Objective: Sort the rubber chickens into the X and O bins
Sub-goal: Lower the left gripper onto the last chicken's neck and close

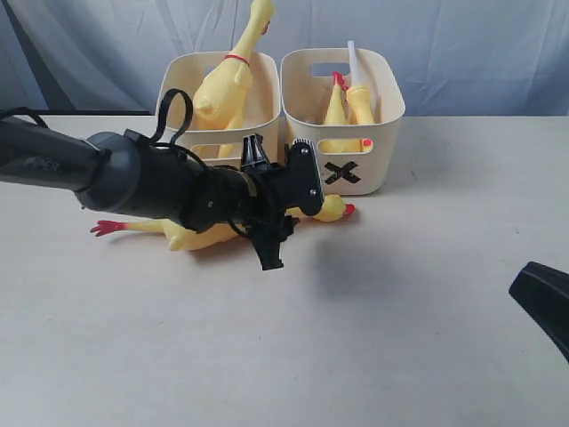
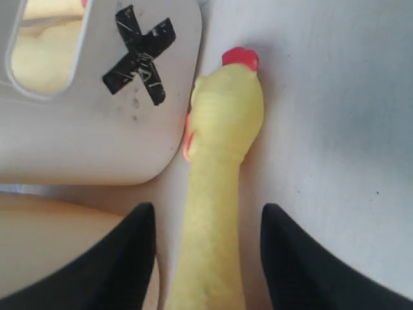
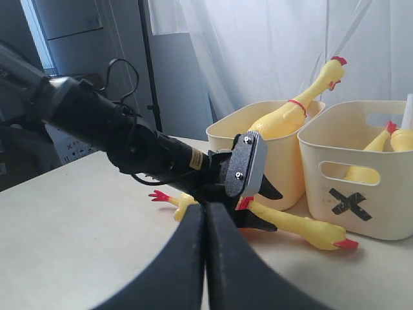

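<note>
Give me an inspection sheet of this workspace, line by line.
Surface: pale table, no spills seen.
Job's things: large chicken in the left bin, its mark hidden; two small chickens in the X bin; fourth chicken lying on the table before the bins.
Clutter: white stick poking from the X bin, unidentifiable.
Grippers: left gripper open astride the fourth chicken's neck; right gripper shut, empty.
Cables: black cable looped on the left arm.
Surroundings: grey curtain behind.

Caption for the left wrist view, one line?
Open left gripper straddles the neck of a rubber chicken lying beside the X bin.
</note>
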`<state>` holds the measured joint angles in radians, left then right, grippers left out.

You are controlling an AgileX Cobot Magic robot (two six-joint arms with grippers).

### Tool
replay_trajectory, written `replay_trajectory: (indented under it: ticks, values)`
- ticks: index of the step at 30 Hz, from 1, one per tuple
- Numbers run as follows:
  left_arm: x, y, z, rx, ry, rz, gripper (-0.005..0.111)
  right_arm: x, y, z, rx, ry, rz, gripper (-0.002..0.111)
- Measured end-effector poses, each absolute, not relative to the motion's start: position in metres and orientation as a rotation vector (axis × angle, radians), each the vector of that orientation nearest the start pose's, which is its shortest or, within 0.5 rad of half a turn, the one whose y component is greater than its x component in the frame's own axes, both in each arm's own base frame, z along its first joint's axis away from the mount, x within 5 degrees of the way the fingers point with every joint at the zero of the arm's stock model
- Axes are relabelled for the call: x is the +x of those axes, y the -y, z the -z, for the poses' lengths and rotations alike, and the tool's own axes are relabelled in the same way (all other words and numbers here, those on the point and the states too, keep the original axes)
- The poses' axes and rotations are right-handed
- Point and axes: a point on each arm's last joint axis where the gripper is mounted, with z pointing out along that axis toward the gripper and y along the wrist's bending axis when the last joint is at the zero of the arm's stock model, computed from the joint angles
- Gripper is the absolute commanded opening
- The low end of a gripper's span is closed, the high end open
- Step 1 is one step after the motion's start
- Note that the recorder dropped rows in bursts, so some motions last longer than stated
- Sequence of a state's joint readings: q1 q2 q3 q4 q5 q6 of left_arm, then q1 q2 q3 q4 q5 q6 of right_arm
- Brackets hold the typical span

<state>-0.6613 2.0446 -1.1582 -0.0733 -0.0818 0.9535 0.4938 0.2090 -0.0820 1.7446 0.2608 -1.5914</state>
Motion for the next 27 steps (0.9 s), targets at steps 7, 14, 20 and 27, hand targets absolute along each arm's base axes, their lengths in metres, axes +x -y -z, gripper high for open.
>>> replay_trajectory:
  ticks: [7, 14, 20, 27]
  values:
    - [0.345, 0.268, -0.126, 1.603, -1.653, -0.117, 0.049, 0.052, -0.054, -0.232, -0.47, -1.539, -0.71, -0.001]
    - [0.353, 0.275, -0.112, 1.64, -1.688, -0.107, 0.049, 0.052, -0.054, -0.232, -0.47, -1.539, -0.71, -0.001]
    - [0.359, 0.278, -0.107, 1.634, -1.689, -0.108, 0.049, 0.052, -0.054, -0.232, -0.47, -1.539, -0.71, -0.001]
    - [0.366, 0.268, -0.099, 1.604, -1.748, -0.106, 0.047, 0.052, -0.054, -0.232, -0.47, -1.539, -0.71, -0.001]
